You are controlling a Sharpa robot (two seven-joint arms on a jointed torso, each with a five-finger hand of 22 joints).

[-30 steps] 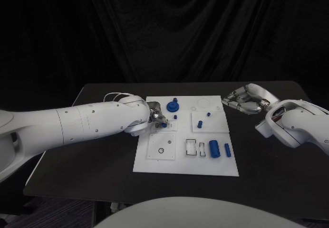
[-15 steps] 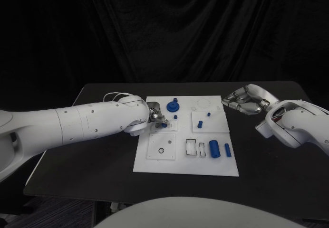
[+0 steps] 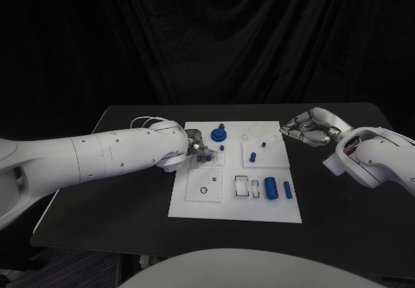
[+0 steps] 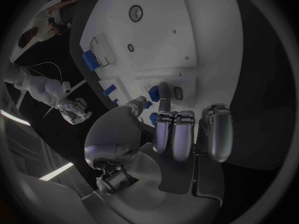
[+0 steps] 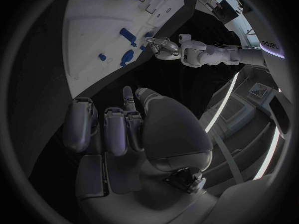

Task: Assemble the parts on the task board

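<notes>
The white task board [image 3: 196, 203] lies mid-table. My left hand [image 3: 196, 148] hovers at its left edge, thumb and a finger closed above a small blue part [image 3: 207, 158]; the left wrist view shows that part [image 4: 153, 90] below the fingertips, down on the board [image 4: 206, 35]. On the board stand a blue round part with a knob [image 3: 217, 133], a small peg [image 3: 221, 147] and a short blue piece [image 3: 252, 157]. A blue cylinder [image 3: 270, 186] and a blue bar [image 3: 287, 189] lie at its near right. My right hand [image 3: 307, 129] hovers off the board's right edge, fingers curled on nothing.
The black table [image 3: 129, 198] has bare surface on both sides of the board. White outlined slots [image 3: 242, 186] sit left of the cylinder, and a small ring [image 3: 203, 191] lies on the near-left panel. My right hand [image 4: 74, 109] also appears in the left wrist view.
</notes>
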